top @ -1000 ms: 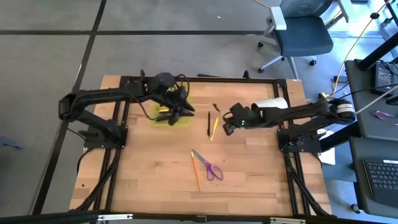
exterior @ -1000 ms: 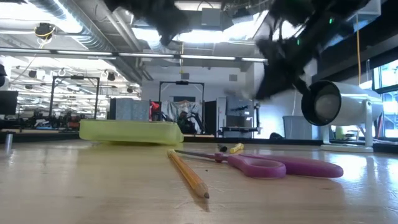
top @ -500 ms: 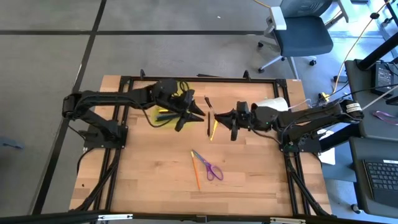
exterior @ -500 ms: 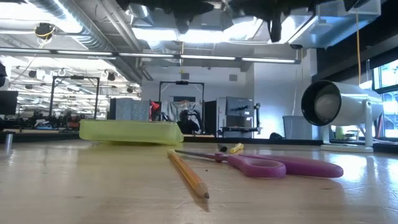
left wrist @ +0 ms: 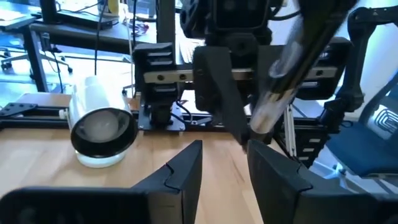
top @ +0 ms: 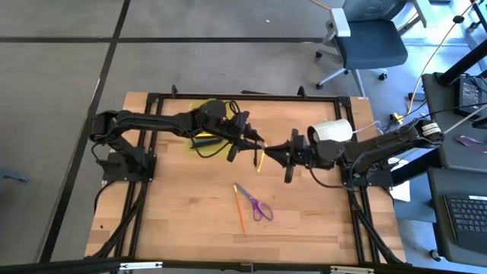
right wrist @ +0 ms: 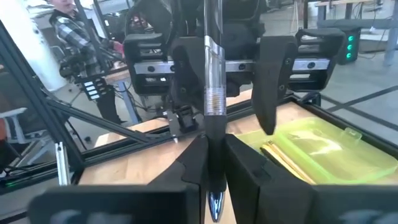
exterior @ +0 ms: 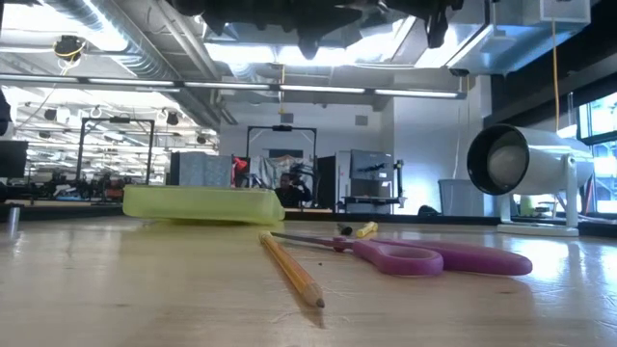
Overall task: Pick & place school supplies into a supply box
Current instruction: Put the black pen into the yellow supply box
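High above the table's middle my two grippers face each other. My right gripper (top: 274, 150) (right wrist: 211, 165) is shut on a clear-barrelled pen (right wrist: 211, 93) (left wrist: 283, 74). Just left of it, my left gripper (top: 253, 141) (left wrist: 224, 165) is open, its fingers (right wrist: 272, 81) flanking the pen without touching. The yellow-green supply box (right wrist: 311, 146) (exterior: 202, 204) lies flat under my left arm with yellow pencils (right wrist: 280, 155) inside. Purple scissors (top: 260, 207), an orange pencil (top: 240, 215), a black pen (top: 255, 154) and a yellow pencil (top: 261, 158) lie flat on the wood. My right gripper pinches the pen between its two fingers near the tip end (right wrist: 211, 177). The fingers come level from the table's right and lie across the pen. The pen stands steeply, a little tilted, with most of its barrel above the fingers, lifted clear of the table.
A white cylinder (top: 331, 129) (exterior: 525, 164) lies on its side at the table's right, behind my right arm. A black frame (top: 243, 97) borders the wooden top. Bare wood (top: 183, 213) lies toward the near edge, left of the scissors.
My left gripper has left the supply box and gone toward the table's right, up to the pen. My right gripper has risen with the pen, out of the low view's top, and tipped from pointing downward to level.
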{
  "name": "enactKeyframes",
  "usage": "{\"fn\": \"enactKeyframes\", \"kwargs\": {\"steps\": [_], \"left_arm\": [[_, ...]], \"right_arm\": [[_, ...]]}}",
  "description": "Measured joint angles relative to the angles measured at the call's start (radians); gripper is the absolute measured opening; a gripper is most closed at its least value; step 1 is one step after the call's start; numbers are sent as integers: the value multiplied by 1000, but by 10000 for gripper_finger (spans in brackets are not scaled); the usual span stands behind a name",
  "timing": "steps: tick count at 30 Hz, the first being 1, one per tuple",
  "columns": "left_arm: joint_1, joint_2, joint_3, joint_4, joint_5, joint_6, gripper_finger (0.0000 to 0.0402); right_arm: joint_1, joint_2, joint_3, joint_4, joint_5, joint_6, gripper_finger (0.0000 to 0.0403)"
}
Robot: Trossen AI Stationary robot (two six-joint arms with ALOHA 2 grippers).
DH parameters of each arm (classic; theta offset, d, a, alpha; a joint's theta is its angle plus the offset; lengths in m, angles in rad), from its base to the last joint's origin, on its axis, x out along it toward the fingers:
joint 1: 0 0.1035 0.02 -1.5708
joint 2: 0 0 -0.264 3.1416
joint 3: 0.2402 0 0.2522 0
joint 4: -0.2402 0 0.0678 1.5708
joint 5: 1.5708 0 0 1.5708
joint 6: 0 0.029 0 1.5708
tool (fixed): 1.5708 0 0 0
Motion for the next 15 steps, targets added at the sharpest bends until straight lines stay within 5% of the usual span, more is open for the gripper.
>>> {"fn": "enactKeyframes", "kwargs": {"steps": [15], "left_arm": [[-4, -10, -1, 71, 111, -82, 124]], "right_arm": [[12, 0, 1, 25, 53, -47, 48]]}}
